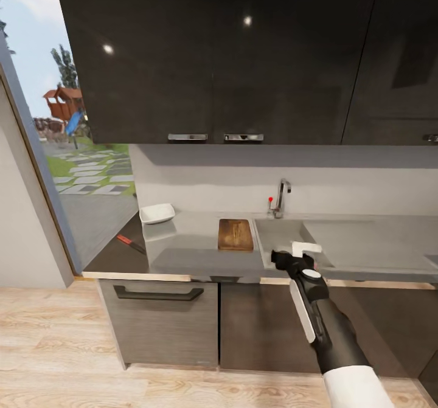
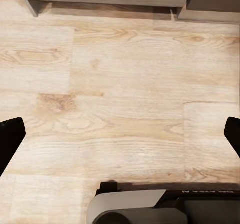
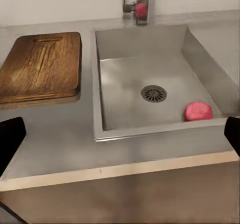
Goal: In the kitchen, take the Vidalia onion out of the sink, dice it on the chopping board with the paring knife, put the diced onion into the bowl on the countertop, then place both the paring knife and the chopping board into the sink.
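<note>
The onion (image 3: 198, 110) lies on the floor of the sink (image 3: 120, 51), near the front wall and off to the right of the drain (image 3: 153, 93) — untouched. The right pincer (image 1: 299, 252) hovers over the sink's front rim, fingers spread wide and empty. The left pincer (image 2: 120, 134) hangs low, also spread, facing the wooden floor (image 2: 125, 83).

On the bench (image 1: 188, 250) the board (image 1: 235, 234) sits just beside the sink; the bowl (image 1: 157, 213) and knife (image 1: 131, 244) lie well off toward the window end.

The onion looks small, round, firm and probably light, with smooth skin that may slip or roll on the steel. I would close on it across its widest part, coming from above — a low pinch could squirt it toward the wall.
</note>
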